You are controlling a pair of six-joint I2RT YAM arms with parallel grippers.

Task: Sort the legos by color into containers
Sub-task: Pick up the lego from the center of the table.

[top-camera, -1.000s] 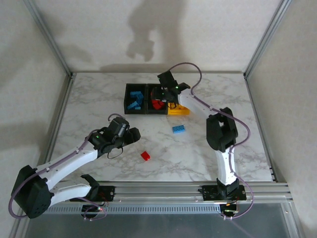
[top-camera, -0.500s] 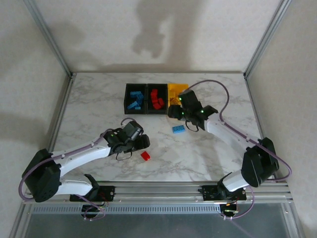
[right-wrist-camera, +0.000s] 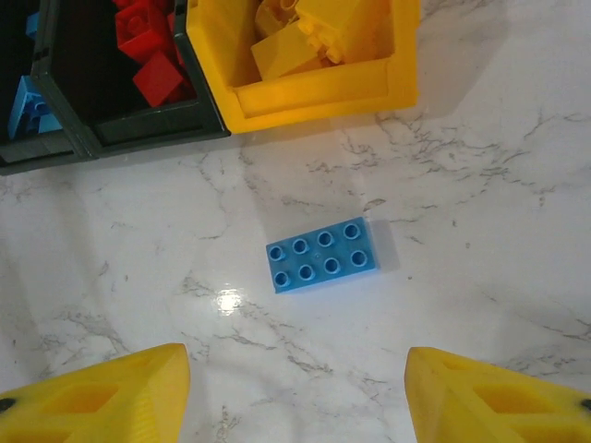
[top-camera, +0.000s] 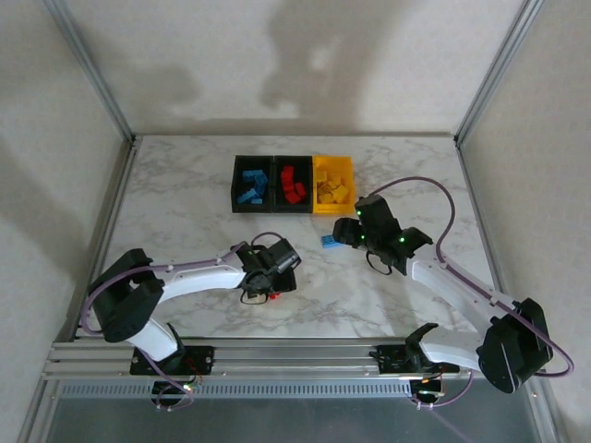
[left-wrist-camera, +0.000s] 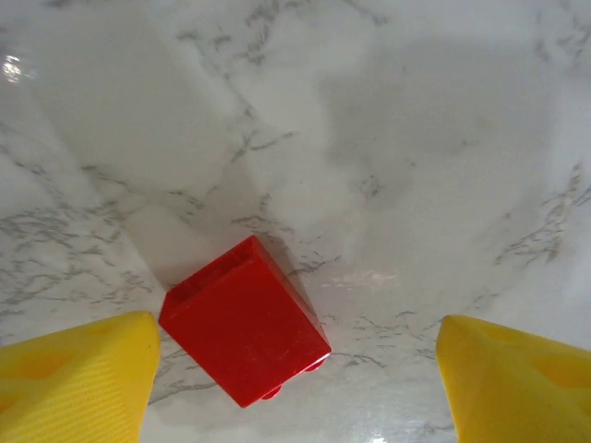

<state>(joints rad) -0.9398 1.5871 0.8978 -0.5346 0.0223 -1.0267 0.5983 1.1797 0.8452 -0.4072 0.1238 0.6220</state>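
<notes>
Your left gripper (top-camera: pixel 277 275) hovered low over the near middle of the marble tabletop (top-camera: pixel 166 203), right above a lone red brick (top-camera: pixel 275 296). From the left wrist camera, its jaws stood wide open. The red brick (left-wrist-camera: pixel 245 321) lay on its side between the two yellow fingers (left-wrist-camera: pixel 78 378), just beside the one at the left of that picture and well apart from the other. Nothing was gripped there.

Over on your right, the right gripper (top-camera: pixel 355 233) sat just beside a flat blue brick (top-camera: pixel 331 242), between the arms and the bins. The right wrist camera looked down at a slant on that blue brick (right-wrist-camera: pixel 322 255), studs up, alone on the marble. Those jaws were open too, yellow tips spread to either side and holding nothing.

At the far side, the three bins stood joined in a row. The left black bin (top-camera: pixel 249 209) held blue bricks (top-camera: pixel 251 185). The middle black bin (top-camera: pixel 294 209) held red bricks (top-camera: pixel 293 185). The yellow bin (top-camera: pixel 332 161) held yellow bricks (top-camera: pixel 331 191). On the right wrist view you had the yellow bin (right-wrist-camera: pixel 314 101) nearest the blue brick, with the middle black bin (right-wrist-camera: pixel 157 129) beside it and a corner of the left black bin (right-wrist-camera: pixel 37 152) at the edge. The red brick and the blue brick were the two pieces loose on the table.
</notes>
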